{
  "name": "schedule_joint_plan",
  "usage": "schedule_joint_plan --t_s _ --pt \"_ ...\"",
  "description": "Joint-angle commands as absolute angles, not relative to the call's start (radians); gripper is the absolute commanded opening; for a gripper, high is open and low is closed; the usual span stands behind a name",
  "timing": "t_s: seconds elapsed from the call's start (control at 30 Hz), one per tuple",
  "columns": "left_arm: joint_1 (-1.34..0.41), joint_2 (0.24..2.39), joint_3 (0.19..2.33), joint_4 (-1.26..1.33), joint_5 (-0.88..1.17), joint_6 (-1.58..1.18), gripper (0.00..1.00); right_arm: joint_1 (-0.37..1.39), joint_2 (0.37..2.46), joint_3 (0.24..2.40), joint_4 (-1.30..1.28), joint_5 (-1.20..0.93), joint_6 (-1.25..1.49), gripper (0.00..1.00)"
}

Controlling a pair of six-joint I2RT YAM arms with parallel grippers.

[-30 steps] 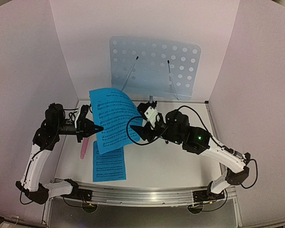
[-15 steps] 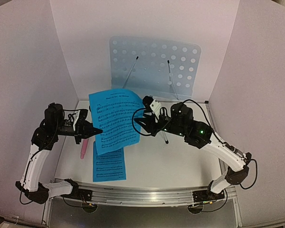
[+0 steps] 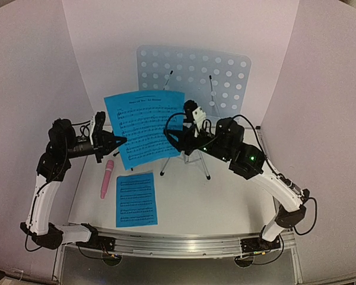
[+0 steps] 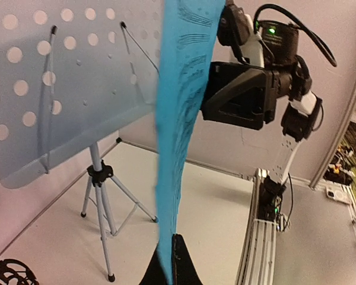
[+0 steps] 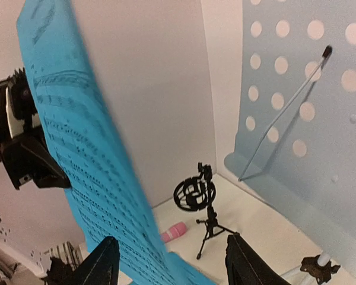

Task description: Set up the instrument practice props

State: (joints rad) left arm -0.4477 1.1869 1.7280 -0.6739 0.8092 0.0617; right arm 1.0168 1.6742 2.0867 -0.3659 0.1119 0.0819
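Observation:
The pale-blue perforated music stand point(image 3: 193, 74) rises on its silver tripod point(image 3: 187, 159) at the back. One blue sheet-music page point(image 3: 143, 127) hangs upright in the air in front of it. My left gripper point(image 3: 120, 141) is shut on that page's left edge, seen edge-on in the left wrist view point(image 4: 178, 119). At the page's right edge my right gripper point(image 3: 175, 141) stands open, its fingers wide apart around the page point(image 5: 89, 178). The second page point(image 3: 136, 199) lies flat on the table. Beside it lies the pink microphone point(image 3: 107, 178). The small black mic holder point(image 5: 197, 196) stands near the left wall.
White walls close in the table point(image 3: 213, 208) on the left, back and right. The tripod's legs point(image 4: 101, 214) spread over the back middle of the table. A metal rail point(image 3: 178, 243) with the arm bases runs along the near edge.
The held page has risen off the table side and now hangs flat and upright, nearer the stand. Both arms moved up and back with it; the right jaws narrowed, then widened again.

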Motion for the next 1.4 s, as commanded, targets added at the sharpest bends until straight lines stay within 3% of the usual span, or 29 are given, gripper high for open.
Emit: schedule_joint_plan --t_s 0.0,0.2,0.53,0.7,1.07,1.37 --pt "-0.443 1.214 1.813 -0.611 0.714 -0.188 0.0 1.016 1.794 2.269 -0.293 0.257 0.205 0.59" --pt "-0.443 1.241 1.935 -0.637 0.617 -0.229 0.0 1.016 1.929 2.444 -0.237 0.381 0.203 0.59" --pt "-0.437 1.297 2.065 -0.718 0.64 -0.396 0.0 1.016 2.047 2.564 -0.06 0.519 0.235 0.58" --pt "-0.399 1.294 2.011 -0.644 0.728 -0.606 0.0 1.014 2.109 2.646 -0.03 0.523 0.247 0.57" --pt "-0.382 1.248 1.879 -0.529 0.804 -0.715 0.0 1.014 2.188 2.686 0.029 0.495 0.303 0.56" --pt "-0.262 1.242 1.868 -0.443 0.853 -0.749 0.0 1.014 2.166 2.651 0.028 0.503 0.278 0.56"
